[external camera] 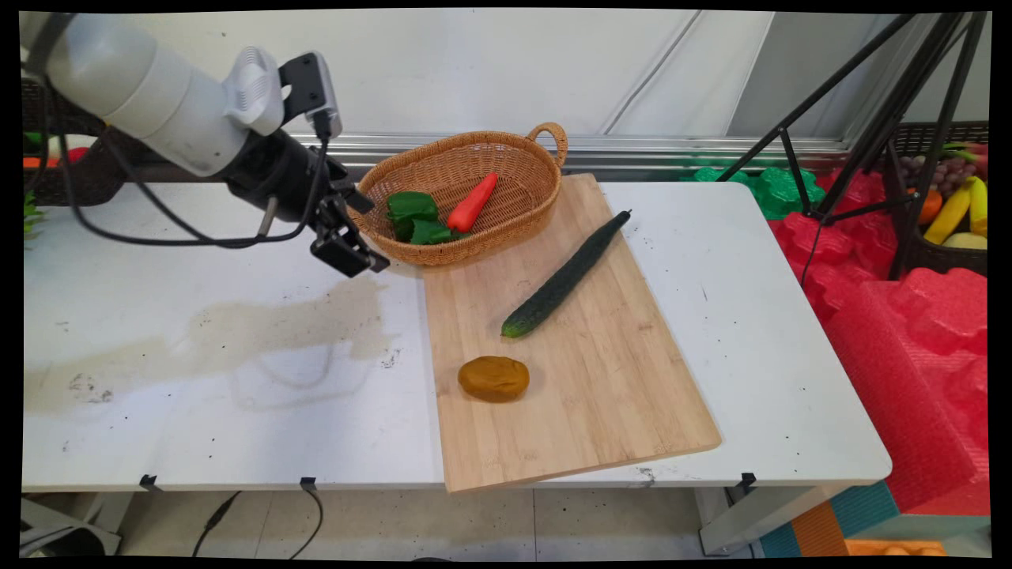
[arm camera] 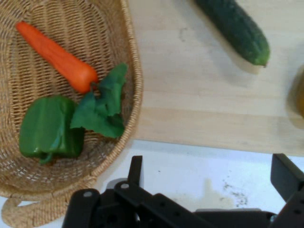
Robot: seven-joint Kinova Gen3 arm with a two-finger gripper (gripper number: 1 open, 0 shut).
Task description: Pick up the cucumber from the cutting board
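Note:
My gripper (external camera: 356, 257) hangs well above the white table (external camera: 198, 379), just left of the near end of a wicker basket (external camera: 545, 197). Its fingers (arm camera: 135, 171) stand open with nothing between them. In the basket lie an orange carrot (external camera: 473, 202), a green pepper (external camera: 411, 207) and a green leafy piece (external camera: 431, 231). In the hand view the basket (arm camera: 135, 71) fills the upper left, with the carrot (arm camera: 59, 58), the pepper (arm camera: 47, 126) and the leaf (arm camera: 104, 107) inside. A dark cucumber (external camera: 563, 278) and a brown potato (external camera: 493, 378) rest on the wooden cutting board (external camera: 601, 371).
A brownish stain (external camera: 261, 332) spreads on the table below the gripper. A black tripod (external camera: 877, 126) stands at the right rear over red foam blocks (external camera: 909, 332). A dark crate of fruit (external camera: 949, 213) sits at the far right. Black cables (external camera: 158, 221) hang from the arm.

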